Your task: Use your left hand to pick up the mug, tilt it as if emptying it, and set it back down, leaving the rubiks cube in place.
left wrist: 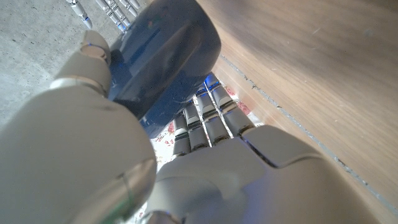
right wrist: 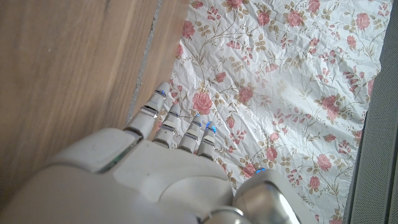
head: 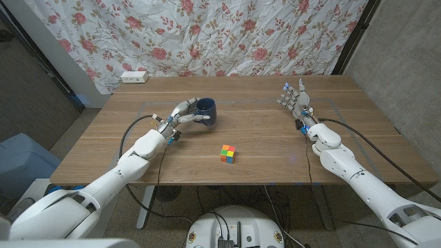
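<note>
The dark blue mug (head: 207, 111) is at the left middle of the wooden table (head: 262, 138). My left hand (head: 180, 116) grips it from the left side, fingers wrapped round its wall. In the left wrist view the mug (left wrist: 163, 53) sits between the thumb (left wrist: 87, 62) and the curled fingers (left wrist: 205, 121). It looks roughly upright; I cannot tell whether its base touches the wood. The rubiks cube (head: 228, 153) lies to the right of the mug and nearer the front edge, apart from both hands. My right hand (head: 296, 102) is held level above the table at the far right with fingers spread, holding nothing.
A white power strip (head: 134, 76) lies at the table's back left corner. A floral cloth (head: 227, 34) hangs behind the table. A blue bin (head: 17, 162) stands on the floor to the left. Bare wood lies between the cube and my right hand.
</note>
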